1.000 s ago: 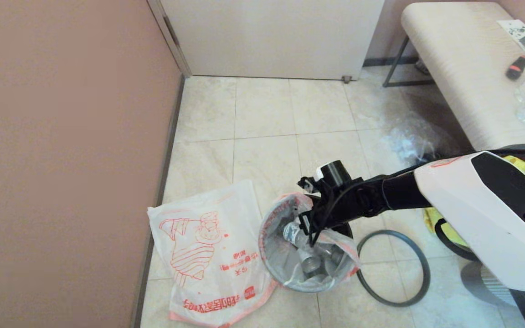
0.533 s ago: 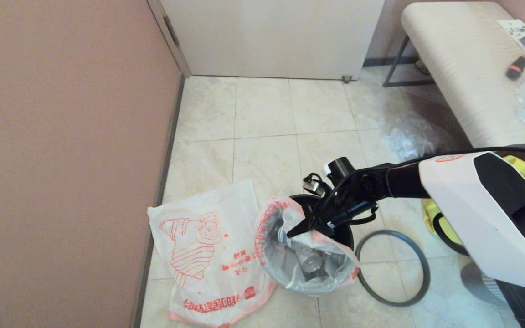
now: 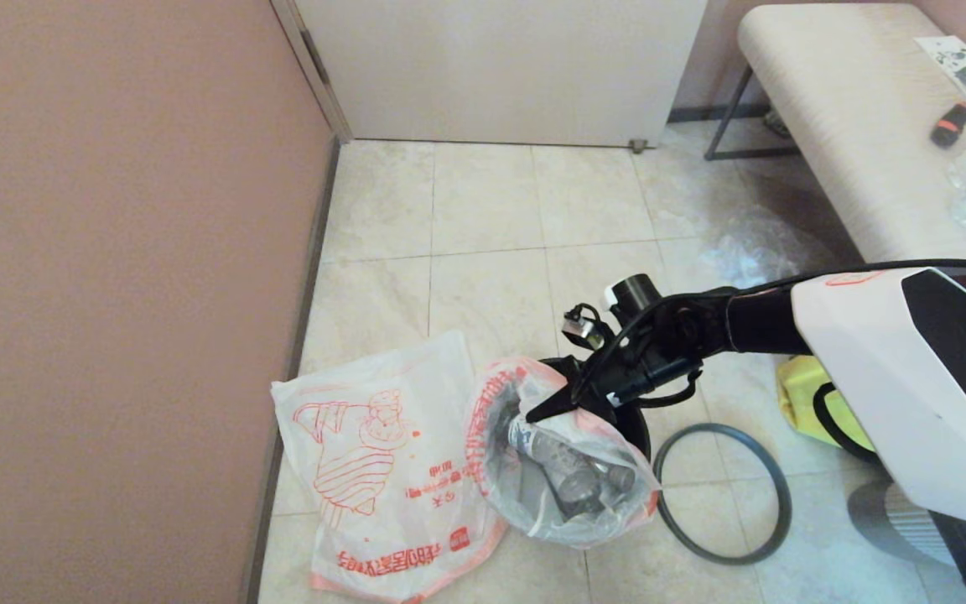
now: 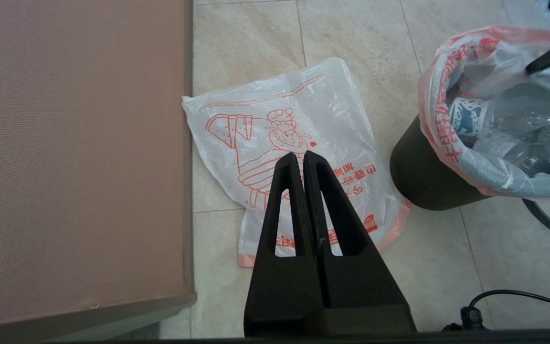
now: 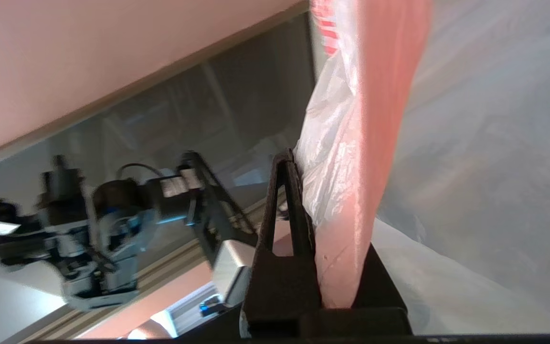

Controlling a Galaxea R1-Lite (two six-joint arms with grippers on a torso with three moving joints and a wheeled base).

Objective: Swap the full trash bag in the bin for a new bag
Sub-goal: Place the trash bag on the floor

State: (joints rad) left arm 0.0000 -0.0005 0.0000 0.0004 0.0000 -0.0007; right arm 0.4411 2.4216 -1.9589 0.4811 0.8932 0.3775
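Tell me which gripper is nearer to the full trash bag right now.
Right. The right gripper is shut on the full trash bag at its pink rim. The left gripper hangs shut above the new bag, apart from the bin.

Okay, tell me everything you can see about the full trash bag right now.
The full trash bag is lumpy translucent white plastic with a pink-red edge and red print; clear plastic bottles show through it. It sits partly in the black bin, its mouth open and pulled to one side. The right gripper is shut on its pink edge, with the plastic bunched between the fingers. The flat new bag lies on the floor beside it.
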